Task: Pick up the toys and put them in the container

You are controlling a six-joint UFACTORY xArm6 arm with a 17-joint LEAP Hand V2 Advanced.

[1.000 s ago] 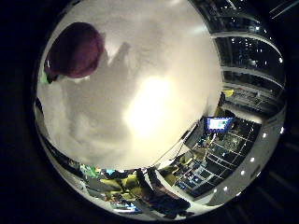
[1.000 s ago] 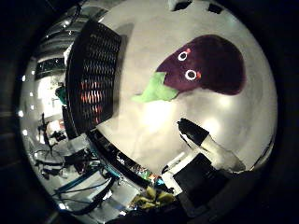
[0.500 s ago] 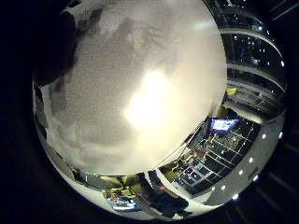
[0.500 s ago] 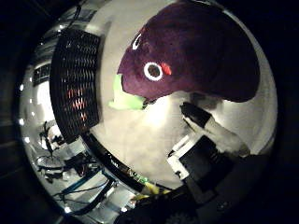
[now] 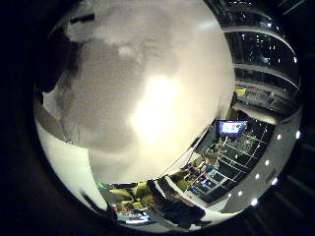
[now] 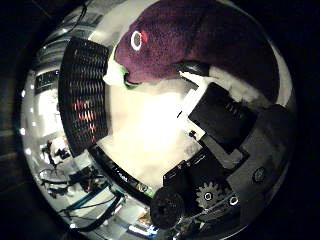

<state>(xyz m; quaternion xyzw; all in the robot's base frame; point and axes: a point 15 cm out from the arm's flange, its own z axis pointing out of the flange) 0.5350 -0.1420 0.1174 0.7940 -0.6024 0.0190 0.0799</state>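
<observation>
A purple plush toy (image 6: 205,40) with round eyes and a green stem (image 6: 116,74) lies on the white table (image 6: 150,135) and fills much of the right thumb side palm view, close to the palm. My right hand (image 6: 225,120) reaches in with its thumb curled, and the black thumb tip (image 6: 192,69) presses on the toy's side. The other fingers are out of sight. A black mesh container (image 6: 85,100) stands on the table beside the toy's stem end.
Room shelving and a lit screen (image 5: 232,128) lie beyond the table's edge. A dark shape (image 5: 54,64) sits at the rim of the right little finger side palm view; it is the purple toy.
The palm has come down closer to the purple toy. The thumb has swung in and curled until its tip rests on the toy. The toy now shows only as a dark shape at the left rim of the right little finger side palm view.
</observation>
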